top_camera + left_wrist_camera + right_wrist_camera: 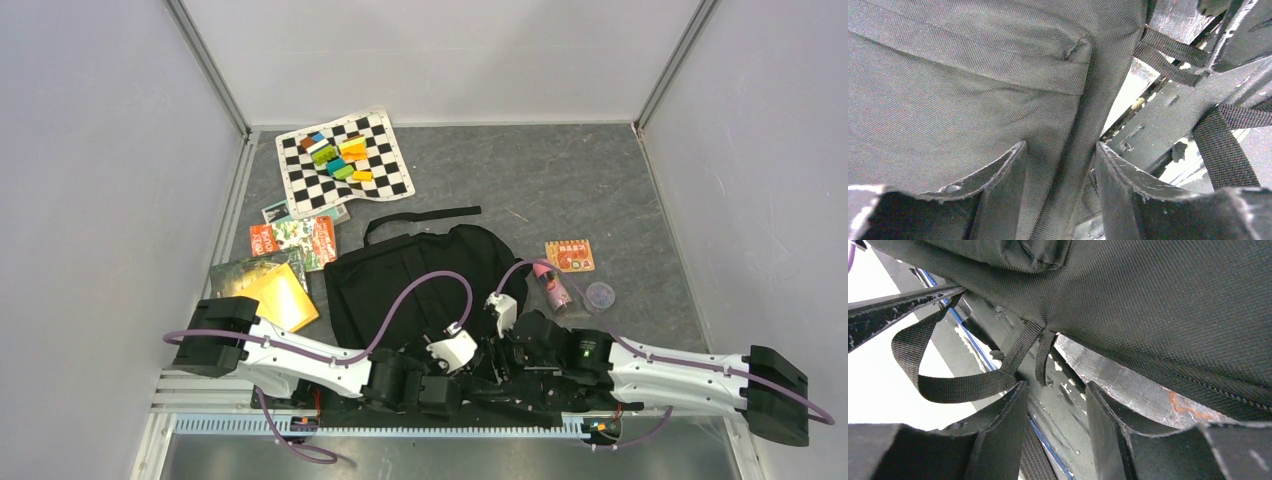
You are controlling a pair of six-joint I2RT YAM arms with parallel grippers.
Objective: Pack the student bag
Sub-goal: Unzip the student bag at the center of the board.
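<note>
The student bag [415,275], a big black fabric backpack, lies flat in the middle of the table with a strap [420,217] stretched out behind it. Both grippers sit at its near edge. My left gripper [1060,145] stands partly open, with a fold of the bag's woven fabric [973,90] running up between its fingers without being pinched. My right gripper [1057,385] is also open, under the bag's bottom edge [1148,315]. A webbing loop [948,387] hangs just past its left finger, and webbing and the table rail show in the gap.
A chessboard mat [343,160] with coloured blocks lies at the back left. Books [293,243] and a yellow book [268,290] lie left of the bag. To its right are a pink bottle [555,288], a small card [570,255] and a round lid [600,295]. Walls close in three sides.
</note>
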